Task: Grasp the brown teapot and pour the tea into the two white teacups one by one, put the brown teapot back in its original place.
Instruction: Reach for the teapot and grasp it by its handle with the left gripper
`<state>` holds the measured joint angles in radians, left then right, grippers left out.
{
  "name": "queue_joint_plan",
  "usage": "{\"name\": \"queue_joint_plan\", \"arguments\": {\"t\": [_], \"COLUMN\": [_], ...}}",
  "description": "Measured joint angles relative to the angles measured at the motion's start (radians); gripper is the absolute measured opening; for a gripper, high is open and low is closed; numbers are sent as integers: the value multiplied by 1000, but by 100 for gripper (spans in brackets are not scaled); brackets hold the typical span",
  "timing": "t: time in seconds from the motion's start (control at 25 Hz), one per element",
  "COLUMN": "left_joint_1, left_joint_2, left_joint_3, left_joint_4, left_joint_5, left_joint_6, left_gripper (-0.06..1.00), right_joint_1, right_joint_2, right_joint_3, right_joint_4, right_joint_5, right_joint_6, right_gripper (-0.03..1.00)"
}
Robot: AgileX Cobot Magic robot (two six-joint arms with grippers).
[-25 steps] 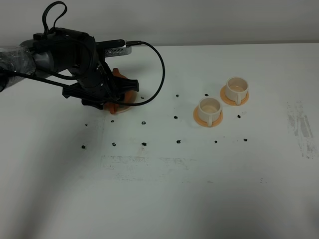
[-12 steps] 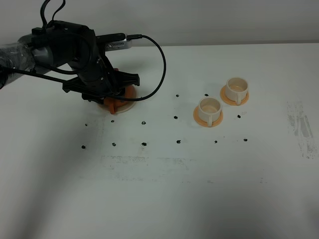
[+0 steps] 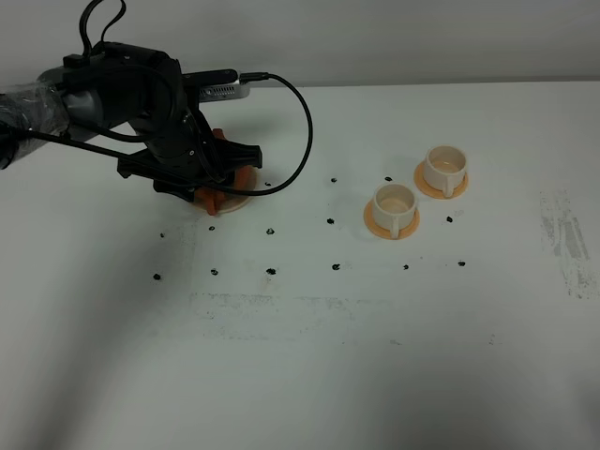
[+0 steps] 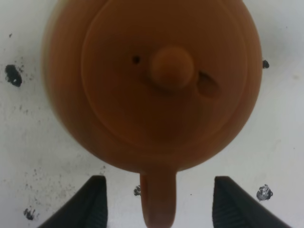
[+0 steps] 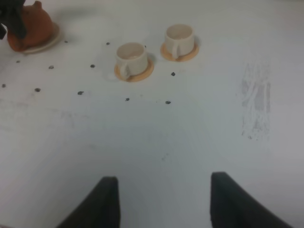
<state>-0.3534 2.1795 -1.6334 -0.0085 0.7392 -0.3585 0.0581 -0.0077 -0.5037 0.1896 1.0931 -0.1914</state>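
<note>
Left wrist: round matte clay teapot (image 4: pixel 152 85), handle (image 4: pixel 159 211) untouched inside parted left hand (image 4: pixel 160 187); right hand (image 5: pixel 164 180) parted, empty.

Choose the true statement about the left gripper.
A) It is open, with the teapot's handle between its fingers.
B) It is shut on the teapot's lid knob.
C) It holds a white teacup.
A: the left gripper stands open, one finger each side of the handle of the brown teapot.

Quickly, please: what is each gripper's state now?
Left gripper: open, around the handle of the brown teapot, not gripping.
Right gripper: open, holding nothing.
</note>
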Motion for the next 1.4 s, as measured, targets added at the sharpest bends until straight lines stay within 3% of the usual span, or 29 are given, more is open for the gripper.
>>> {"name": "queue_joint_plan", "arguments": {"t": [0.2, 0.28, 0.4, 0.44, 0.92, 1.4], "left_joint_1": [0, 0, 0, 0, 0, 0], "left_joint_2": [0, 0, 0, 0, 0, -5], "left_joint_3": [0, 0, 0, 0, 0, 0], "left_joint_4": [0, 0, 0, 0, 1, 34], "left_joint_5": [-2, -2, -2, 1, 15, 18], "left_joint_6": [2, 3, 16, 35, 151, 162], "left_gripper": [47, 38, 14, 13, 13, 13], "right_joint_1": [0, 0, 0, 0, 0, 0], "right_joint_2": [0, 0, 0, 0, 0, 0], "right_joint_3": [0, 0, 0, 0, 0, 0], "right_joint_4": [0, 0, 0, 0, 0, 0], "right_joint_5": [0, 0, 0, 0, 0, 0], "right_joint_6": [0, 0, 0, 0, 0, 0], "right_gripper": [45, 45, 45, 45, 45, 45]}}
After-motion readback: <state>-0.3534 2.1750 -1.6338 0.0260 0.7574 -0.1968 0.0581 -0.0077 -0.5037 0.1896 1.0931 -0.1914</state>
